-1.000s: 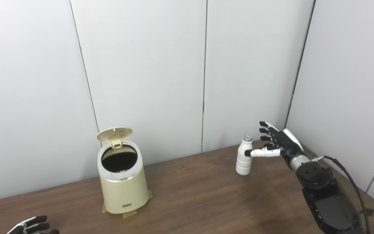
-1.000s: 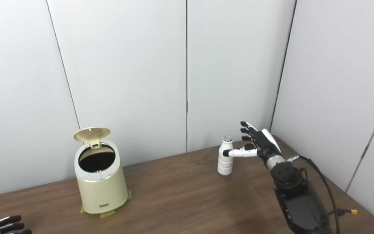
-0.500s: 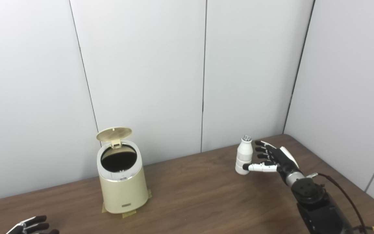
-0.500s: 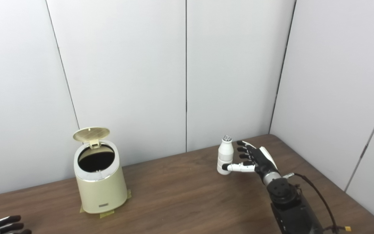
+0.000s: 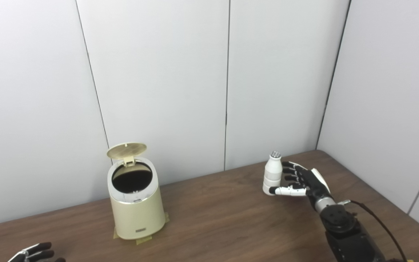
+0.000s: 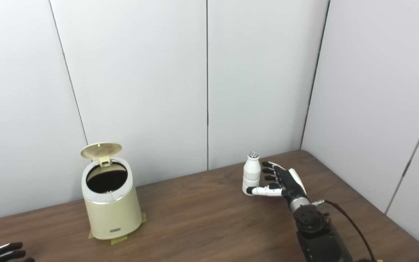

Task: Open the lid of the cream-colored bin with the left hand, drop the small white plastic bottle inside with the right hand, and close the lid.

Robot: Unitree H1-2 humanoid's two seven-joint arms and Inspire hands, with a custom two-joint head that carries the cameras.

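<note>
1. Pale grey wall panels [image 5: 158,72] fill the upper two thirds of the frame, meeting in a corner at the right; a dark wood-grain table [image 5: 224,225] runs across the bottom.
2. At lower left of centre, the cream-colored bin [image 5: 136,211] stands upright on the table, with strips of tape [image 5: 142,239] showing at its base.
3. Its round lid [image 5: 126,150] is tipped up and back on the hinge at the rear, leaving the dark mouth of the bin uncovered.
4. Right of centre, well apart from the bin, the small white plastic bottle [image 5: 272,174] stands upright on the table near the back wall, its cap on top.
5. Reaching in from the lower right, the right hand [image 5: 302,182] sits just beside the bottle on its right side, fingers [image 5: 289,171] spread and uncurled, thumb [image 5: 284,190] stretched toward the bottle's base.
6. Nothing is grasped: the hand is released, and whether the thumb tip touches the bottle cannot be told.
7. A dark cable [image 5: 380,225] loops along the right forearm.
8. Only part of the left hand [image 5: 35,253] shows, at the bottom left corner, low over the table, far from the bin; whether it is released or clenched cannot be told.
</note>
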